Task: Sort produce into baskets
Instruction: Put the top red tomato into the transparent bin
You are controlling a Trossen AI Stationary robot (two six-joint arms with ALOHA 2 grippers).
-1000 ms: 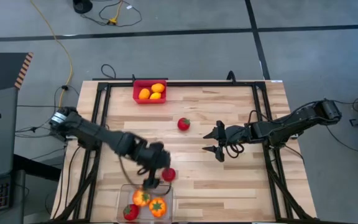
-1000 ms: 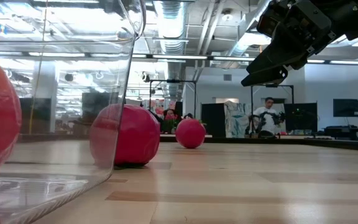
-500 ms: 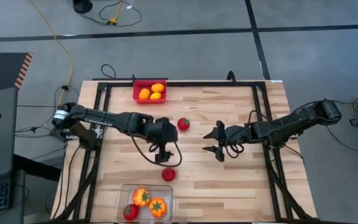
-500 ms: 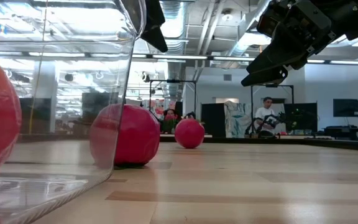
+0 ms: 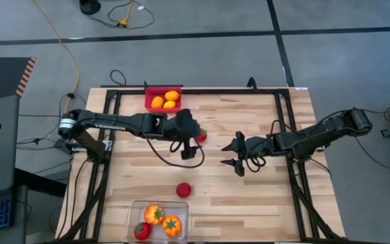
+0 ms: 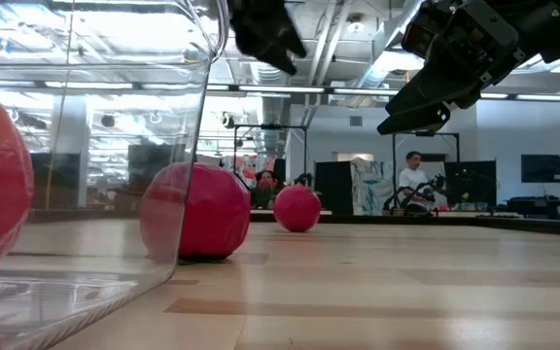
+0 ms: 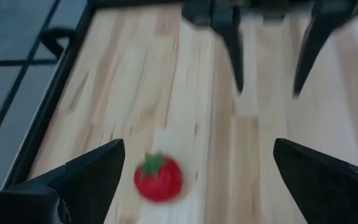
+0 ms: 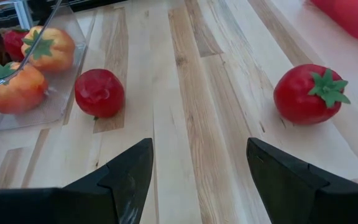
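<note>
A red tomato with a green stem (image 5: 201,135) lies at mid-table; it also shows in the left wrist view (image 7: 158,178). My left gripper (image 5: 193,141) is open and empty, hovering just left of the tomato, which shows between its fingers. A plain red fruit (image 5: 183,190) lies on the table near the clear bin (image 5: 135,209), which holds two orange stemmed fruits and a red one. The red bin (image 5: 148,102) at the far edge holds orange and yellow fruits. My right gripper (image 5: 234,155) is open and empty, above the table to the right of the tomato.
Black frame rails run along the table's left and right sides. Bare wood lies between the two bins and around the loose fruits. A person shows in the room far behind the table in the low view (image 6: 414,180).
My left gripper has gone from beside the clear bin at the near edge toward the far edge and a little right, up to the stemmed tomato. The plain red fruit stays on the table by the clear bin.
</note>
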